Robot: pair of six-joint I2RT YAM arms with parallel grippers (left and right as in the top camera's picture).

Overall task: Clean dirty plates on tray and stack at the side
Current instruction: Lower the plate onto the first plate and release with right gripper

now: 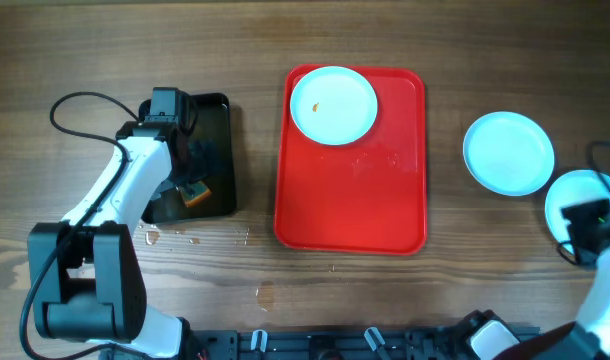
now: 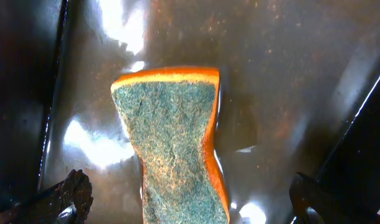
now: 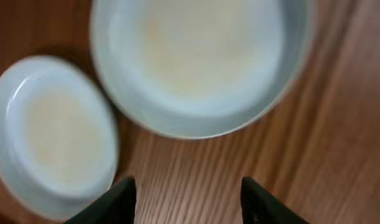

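on the bench [image 1: 135, 50], the tray [image 1: 385, 200] sits mid-frame, and one plate [image 1: 333, 105] lies loose at its far end. nothing pins that plate, so i judge a hard wipe could skate it into the rim or over it.

to the left is the black tray [image 1: 220, 130], wet and glossy in the left wrist view. a slick floor means anything lifted from it will drip on the way across.

two more plates [image 1: 508, 152] rest on the bare bench at the right, side by side rather than stacked. the nearer one [image 1: 575, 195] is partly under my right arm. i cannot tell whether their rims touch. a careless descent there could knock one into the other or toward the bench edge.

the sponge [image 2: 177, 143] lies scourer-up in the black tray, pinched at the waist. a grip at its near end alone might let it droop or twist.

the left pincer [image 2: 190, 191] is spread wide astride that end, holding nothing. the right pincer [image 3: 187, 196] hangs over the two plates, fingers apart and empty. its view is blurred, so i would not trust it for depth.

the orange smear [image 1: 316, 106] sits left of centre on the plate, easy to miss with one pass.
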